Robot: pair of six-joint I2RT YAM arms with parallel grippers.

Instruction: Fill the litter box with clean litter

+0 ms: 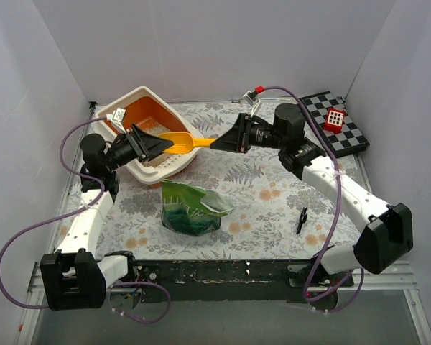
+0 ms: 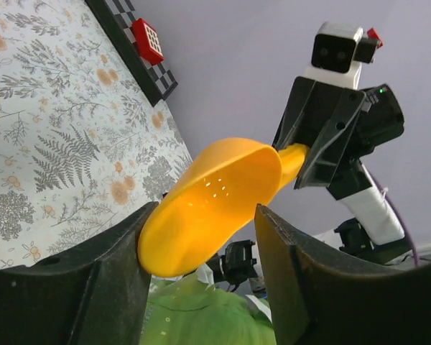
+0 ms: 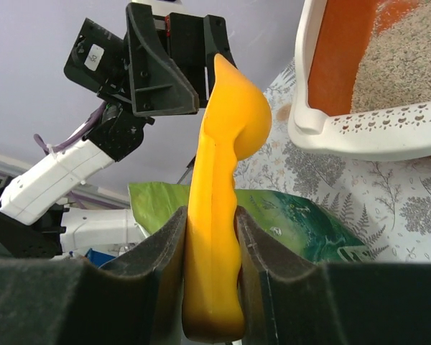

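Note:
The litter box (image 1: 139, 94), cream rim and orange basin, stands at the back left; its corner shows in the right wrist view (image 3: 359, 135). Pale beige clean litter (image 3: 409, 57) lies inside it. My right gripper (image 1: 217, 143) (image 3: 210, 213) is shut on the handle of a yellow-orange scoop (image 1: 178, 141) (image 3: 226, 122), held level over the box's near right edge. My left gripper (image 1: 165, 146) (image 2: 205, 210) is open around the scoop's bowl (image 2: 215, 194). One finger touches the bowl and a gap remains at the other.
A glossy green bag (image 1: 190, 208) (image 3: 309, 226) lies open on the floral mat in front of the box. A checkered board with a red block (image 1: 335, 118) sits at the back right. A small black object (image 1: 302, 220) lies near the right arm. Walls enclose three sides.

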